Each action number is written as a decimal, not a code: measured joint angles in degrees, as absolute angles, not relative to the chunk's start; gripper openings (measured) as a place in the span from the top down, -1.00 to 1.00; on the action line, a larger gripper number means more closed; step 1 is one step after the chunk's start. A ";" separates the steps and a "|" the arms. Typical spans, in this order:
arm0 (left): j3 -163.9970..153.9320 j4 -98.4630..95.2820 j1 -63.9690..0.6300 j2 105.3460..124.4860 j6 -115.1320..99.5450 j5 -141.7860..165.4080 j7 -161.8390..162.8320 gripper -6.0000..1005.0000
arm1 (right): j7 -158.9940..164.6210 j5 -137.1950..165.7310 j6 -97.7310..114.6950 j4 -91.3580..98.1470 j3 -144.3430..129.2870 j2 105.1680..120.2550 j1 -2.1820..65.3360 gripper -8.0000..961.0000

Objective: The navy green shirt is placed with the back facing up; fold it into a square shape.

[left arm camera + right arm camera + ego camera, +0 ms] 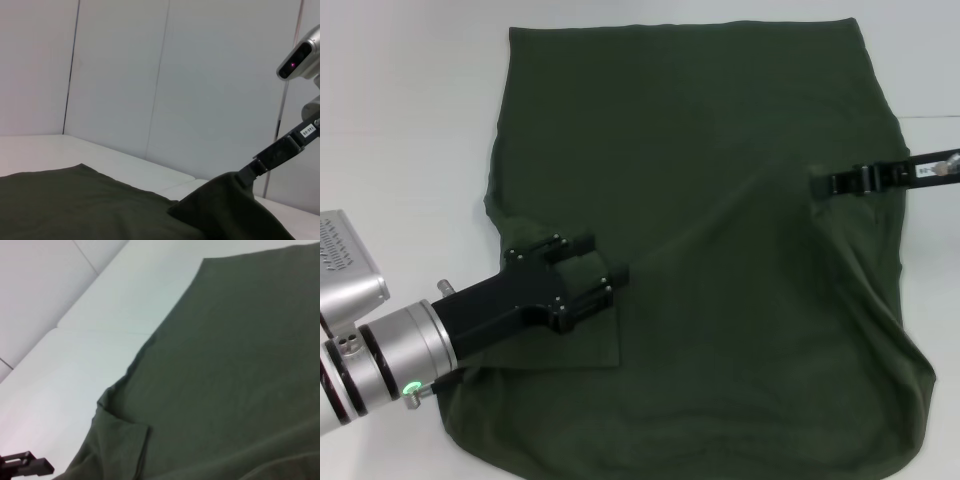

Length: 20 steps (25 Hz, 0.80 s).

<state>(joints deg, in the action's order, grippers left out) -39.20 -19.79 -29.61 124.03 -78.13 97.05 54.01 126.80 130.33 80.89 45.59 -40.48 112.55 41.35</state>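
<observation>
The large, dark olive-green, soft cotton navy green shirt (720,200) lies plain side up on the white table (390,110) and fills most of the head view, its straight hem running along the top of the frame. At lower left, the left sleeve (585,335) is folded inward onto the body of the shirt as a flat flap with a square lower corner. The black left gripper (612,280), on its silver arm, reaches in from the lower left corner and lies low over that folded sleeve, its fingers (595,296) partly open at the flap's upper edge. At right of centre, the black right gripper (817,185) comes in from the right edge and has the shirt's right side pinched and lifted, so the cloth rises to a peak at its tip with creases running down toward the lower right. In the left wrist view that raised peak of fabric (225,200) hangs from the far gripper against the pale wall panels (125,75).
</observation>
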 joint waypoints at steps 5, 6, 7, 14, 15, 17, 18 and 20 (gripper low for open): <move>-39.20 -19.80 -29.57 124.01 -78.13 96.93 54.06 -0.25 | 125.97 130.33 79.14 45.25 -40.58 113.68 43.36 0.96; -39.20 -19.80 -29.55 124.01 -78.13 96.93 54.06 -0.25 | 125.81 130.33 78.75 45.02 -40.59 113.85 43.74 0.96; -39.20 -19.80 -29.54 124.01 -78.13 96.93 54.05 -0.25 | 125.63 130.33 78.28 44.70 -40.62 114.08 44.18 0.96; -39.19 -19.75 -29.44 124.01 -78.16 96.93 53.97 -0.25 | 123.87 130.54 75.77 41.11 -41.52 115.03 46.64 0.96; -39.20 -19.73 -29.41 124.01 -78.16 96.93 53.97 -0.25 | 123.87 130.54 75.77 41.11 -41.52 115.03 46.64 0.96; -39.22 -19.72 -29.37 124.01 -78.18 96.93 53.97 -0.25 | 123.88 130.45 75.69 40.95 -41.93 115.09 46.65 0.96; -39.24 -19.72 -29.36 124.01 -78.19 96.93 53.98 -0.25 | 124.10 130.45 75.85 40.88 -42.12 115.13 46.65 0.96; -39.30 -19.70 -29.36 124.01 -78.24 96.93 54.00 -0.25 | 124.31 130.45 75.90 40.87 -42.20 115.13 46.63 0.96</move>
